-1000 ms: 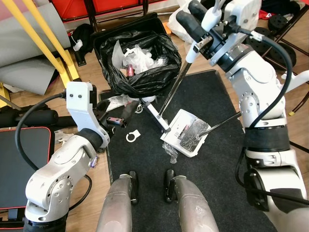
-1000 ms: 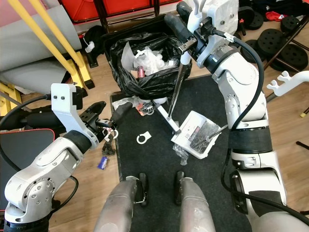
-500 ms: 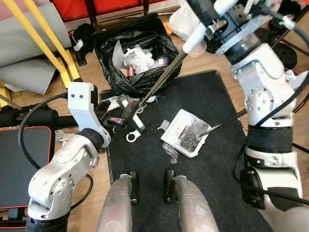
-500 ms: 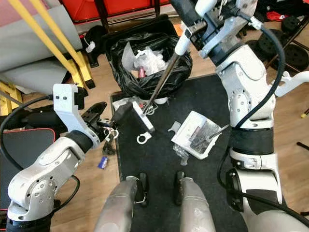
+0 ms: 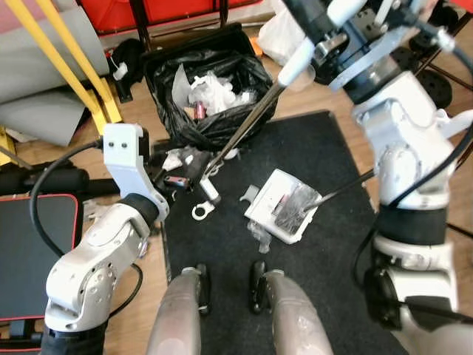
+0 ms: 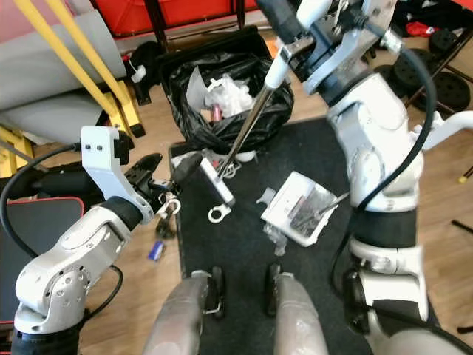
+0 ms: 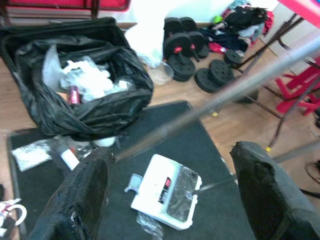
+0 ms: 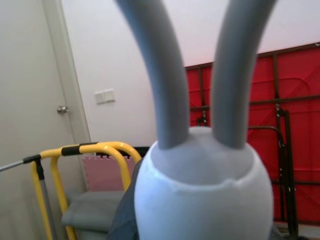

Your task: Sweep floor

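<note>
- Black mat (image 5: 325, 185) on wood floor, cluttered gym-type room; robot stands on the mat's near end.
- Left gripper (image 6: 166, 177) high above the mat's left edge, fingers spread wide per the left wrist view, holding nothing; the broom shaft crosses between them without touching.
- Below left gripper: white ring-shaped scrap (image 6: 216, 214), small bits on the wood, a blue item (image 6: 156, 250) further back toward the robot. Not swept yet.
- Broom head (image 6: 217, 183) sits on the mat below left gripper, near the ring scrap.
- Broom (image 5: 240, 133) slants up from there to right gripper (image 6: 284, 41), which is raised high and clamped round the white handle top.
- White dustpan (image 5: 284, 211) lies on the mat below right gripper, well apart from the broom head; grey debris already in it, crumpled plastic (image 5: 259, 235) just beside its near edge.
- Beyond the broom head: bin with black bag (image 5: 211, 92), already holding white trash; more litter at its foot.
- Judgement: partway. Some debris collected, but loose pieces left below left gripper and the bin base; dustpan not emptied.
</note>
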You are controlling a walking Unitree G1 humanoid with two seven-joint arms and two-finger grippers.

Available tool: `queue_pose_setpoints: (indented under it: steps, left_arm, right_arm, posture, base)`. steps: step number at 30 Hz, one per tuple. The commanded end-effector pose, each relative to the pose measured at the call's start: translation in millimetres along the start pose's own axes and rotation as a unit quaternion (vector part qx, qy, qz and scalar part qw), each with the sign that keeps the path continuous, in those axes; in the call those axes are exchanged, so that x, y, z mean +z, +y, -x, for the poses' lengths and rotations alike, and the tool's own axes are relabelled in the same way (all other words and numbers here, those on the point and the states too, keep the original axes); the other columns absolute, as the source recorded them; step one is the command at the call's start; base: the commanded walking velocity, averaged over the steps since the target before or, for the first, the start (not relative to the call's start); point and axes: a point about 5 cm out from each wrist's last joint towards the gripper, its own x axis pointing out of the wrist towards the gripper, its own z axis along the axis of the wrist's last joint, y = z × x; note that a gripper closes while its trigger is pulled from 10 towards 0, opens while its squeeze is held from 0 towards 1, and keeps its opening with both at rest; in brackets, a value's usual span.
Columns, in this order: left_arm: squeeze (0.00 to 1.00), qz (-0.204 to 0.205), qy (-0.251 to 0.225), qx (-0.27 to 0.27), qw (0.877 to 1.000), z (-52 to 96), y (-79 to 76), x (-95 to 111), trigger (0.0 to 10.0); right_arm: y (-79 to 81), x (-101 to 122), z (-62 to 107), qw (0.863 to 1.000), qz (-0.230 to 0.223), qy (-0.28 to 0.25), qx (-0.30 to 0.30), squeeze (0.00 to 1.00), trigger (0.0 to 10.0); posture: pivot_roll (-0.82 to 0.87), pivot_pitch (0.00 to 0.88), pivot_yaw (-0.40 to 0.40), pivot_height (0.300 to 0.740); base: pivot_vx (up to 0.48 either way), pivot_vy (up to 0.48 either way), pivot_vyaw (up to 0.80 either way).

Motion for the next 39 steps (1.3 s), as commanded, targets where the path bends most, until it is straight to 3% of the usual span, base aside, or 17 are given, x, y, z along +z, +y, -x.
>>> queue_pose_setpoints:
  steps: [1, 8, 19, 24, 27, 31, 39]
  left_arm:
    - [0.00, 0.001, 0.007, -0.021, 1.000, 0.5, 0.6, -7.0, 10.0]
    - [0.00, 0.001, 0.007, -0.020, 1.000, -0.2, 1.4, -8.2, 10.0]
    - [0.00, -0.013, 0.021, -0.023, 0.999, 4.9, -3.6, -19.3, 10.0]
    - [0.00, -0.014, 0.025, -0.021, 0.999, 5.7, -3.1, -21.5, 10.0]
    - [0.00, -0.014, 0.023, -0.014, 1.000, 1.5, -0.2, -22.7, 10.0]
    - [0.00, -0.014, 0.019, -0.012, 1.000, -1.4, -0.1, -22.1, 10.0]
    - [0.00, -0.008, 0.011, -0.012, 1.000, -7.7, -1.6, -21.9, 10.0]
  right_arm:
    - [11.3, 5.1, 4.1, 1.000, 0.011, -0.006, 0.004, 0.00, 10.0]
    - [11.0, 5.4, 6.9, 1.000, 0.018, -0.002, 0.005, 0.00, 10.0]
    - [8.4, 2.7, 13.5, 0.998, 0.049, 0.017, 0.026, 0.00, 10.0]
    - [9.0, 1.2, 14.3, 0.998, 0.050, 0.019, 0.025, 0.00, 10.0]
    - [13.5, -5.5, 17.3, 0.996, 0.071, 0.043, 0.030, 0.00, 10.0]
    - [15.4, -7.3, 19.5, 0.996, 0.067, 0.045, 0.030, 0.00, 10.0]
    - [17.1, -9.6, 24.0, 0.995, 0.070, 0.060, 0.033, 0.00, 10.0]
  posture:
    - [0.07, 0.170, -0.043, 0.740]
    - [0.06, 0.164, -0.042, 0.740]
    - [0.08, 0.093, -0.039, 0.740]
    - [0.08, 0.081, -0.037, 0.740]
    - [0.08, 0.069, -0.031, 0.740]
    - [0.08, 0.067, -0.029, 0.740]
    - [0.06, 0.051, -0.024, 0.740]
  base:
    - [0.000, 0.000, 0.00]
    - [0.000, 0.000, 0.00]
    - [0.000, 0.000, 0.80]
    - [0.000, 0.000, 0.00]
    - [0.123, 0.000, 0.27]
    - [0.353, 0.000, 0.80]
    - [0.000, 0.000, 0.00]
